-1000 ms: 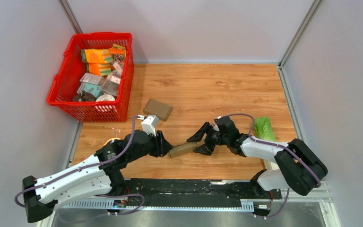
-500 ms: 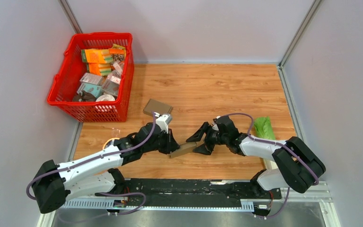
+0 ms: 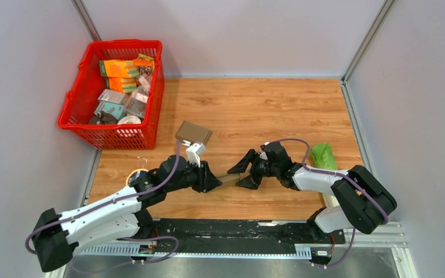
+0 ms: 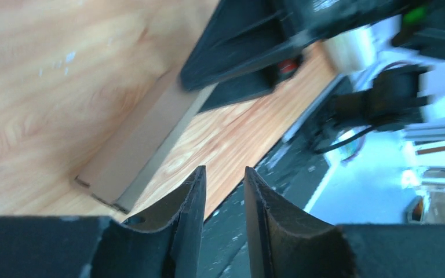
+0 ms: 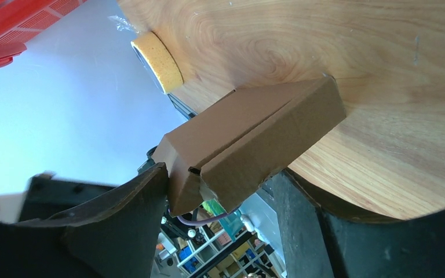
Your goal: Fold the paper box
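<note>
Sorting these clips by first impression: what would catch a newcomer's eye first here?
The two arms meet nose to nose near the front edge of the table. The right gripper clasps a brown paper box by one end, and the left gripper sits at its other end, fingers slightly apart. Next comes the red basket crammed with packets at the far left.

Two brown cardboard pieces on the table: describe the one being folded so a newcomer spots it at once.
From the red basket at the far left of the table, come toward the near edge. The paper box sits near the middle, one end in the right gripper. Unlike the flat cardboard by the basket, it is long, narrow and held.
</note>
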Tool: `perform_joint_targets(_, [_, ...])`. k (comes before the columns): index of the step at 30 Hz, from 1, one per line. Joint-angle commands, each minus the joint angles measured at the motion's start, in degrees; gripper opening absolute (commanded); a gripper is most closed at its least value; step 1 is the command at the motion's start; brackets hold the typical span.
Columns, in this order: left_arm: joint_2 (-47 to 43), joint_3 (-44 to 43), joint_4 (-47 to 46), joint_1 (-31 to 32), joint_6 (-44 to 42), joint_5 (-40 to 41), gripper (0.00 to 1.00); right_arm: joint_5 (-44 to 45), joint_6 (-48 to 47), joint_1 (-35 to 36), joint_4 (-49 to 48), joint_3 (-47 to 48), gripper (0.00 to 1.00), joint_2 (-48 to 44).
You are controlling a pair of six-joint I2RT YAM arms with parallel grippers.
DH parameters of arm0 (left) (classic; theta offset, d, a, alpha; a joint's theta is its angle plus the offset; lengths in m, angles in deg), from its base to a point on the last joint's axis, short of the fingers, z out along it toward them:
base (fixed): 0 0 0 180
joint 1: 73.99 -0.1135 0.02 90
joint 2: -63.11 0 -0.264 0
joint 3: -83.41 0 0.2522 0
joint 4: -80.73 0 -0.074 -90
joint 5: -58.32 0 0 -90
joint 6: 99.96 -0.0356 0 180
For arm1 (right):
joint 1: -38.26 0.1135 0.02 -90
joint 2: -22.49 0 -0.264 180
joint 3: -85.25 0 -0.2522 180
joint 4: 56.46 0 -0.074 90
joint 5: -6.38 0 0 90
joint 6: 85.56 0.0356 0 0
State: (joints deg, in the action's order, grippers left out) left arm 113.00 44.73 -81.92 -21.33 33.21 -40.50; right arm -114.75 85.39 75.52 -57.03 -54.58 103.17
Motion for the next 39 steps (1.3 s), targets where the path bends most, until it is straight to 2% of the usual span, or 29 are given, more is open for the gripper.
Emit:
perform_joint_targets(1, [-6.0,-8.1,8.8,-2.7,-4.7,1.1,0.39,0.9,-0.6,-0.3,0.4,0.0,0.68,0.7])
perform_joint_targets(4, [-4.8,-10.6,12.0,-7.9,-5.1,-1.6,0.27,0.7,-0.8,-0.3,0.5,0.4,0.66,1.0])
perform_joint_targets(8, [-0.9,-10.6,8.8,-12.5,-4.3,-8.8,0.11,0.7,-0.8,-0.3,0.9,0.6,0.64,1.1])
perform_joint_targets(15, [4.7,-6.8,-2.9,-13.1,-2.4,-13.5,0.06,0.6,-0.9,-0.2,0.8,0.8,0.63,1.9])
perform_joint_targets(17, [4.3,-1.1,-8.2,-13.1,0.0,-14.3,0.06,0.6,-0.7,-0.3,0.6,0.9,0.63,2.5])
perform_joint_targets(18, [4.0,1.4,-14.8,-13.0,2.9,-14.4,0.05,0.4,-0.4,-0.3,-0.1,0.9,0.63,2.7])
perform_joint_targets(20, [4.4,7.7,-21.2,-13.0,4.7,-14.0,0.05,-0.1,-0.3,-0.3,-0.4,1.1,0.63,3.3])
perform_joint_targets(24, [6.8,11.7,-25.7,-13.1,4.9,-13.7,0.05,-0.1,-0.4,-0.3,-0.4,1.4,0.64,3.3])
perform_joint_targets(28, [2.9,7.6,-18.4,-13.0,2.4,-13.4,0.05,-0.1,-0.5,-0.3,-0.3,1.1,0.63,3.1])
perform_joint_targets(31, [-2.5,2.3,-6.3,-13.1,-0.6,-9.7,0.09,-0.2,-3.5,-0.4,-0.2,1.5,0.68,2.6])
perform_joint_targets(32, [-3.4,0.7,1.2,-13.1,-2.8,-8.7,0.16,-0.3,-5.4,-0.5,3.5,2.1,0.78,2.3])
perform_joint_targets(33, [-4.2,-0.9,4.7,-13.1,-3.7,-7.3,0.20,0.2,-8.0,-0.6,6.3,4.3,0.84,1.8])
perform_joint_targets(34, [-4.2,-3.9,8.2,-13.0,-4.7,-5.0,0.29,0.7,-11.8,-1.0,9.7,5.7,0.90,1.1])
perform_joint_targets(35, [-3.8,-5.1,13.8,-13.1,-5.8,-4.0,0.32,2.8,-19.3,-1.2,18.7,7.1,0.97,0.7])
perform_joint_targets(37, [-2.3,-7.0,17.0,-13.1,-5.8,-3.9,0.47,7.2,-27.2,-1.3,25.4,10.7,1.00,-0.4])
perform_joint_targets(38, [-1.8,-7.1,17.9,-12.5,-5.1,-4.3,0.49,9.1,-34.6,-1.3,34.0,12.5,1.00,-0.3])
perform_joint_targets(39, [-1.0,-6.9,17.9,-11.6,-4.7,-4.4,0.49,11.1,-37.7,-1.3,37.7,13.8,1.00,-0.4])
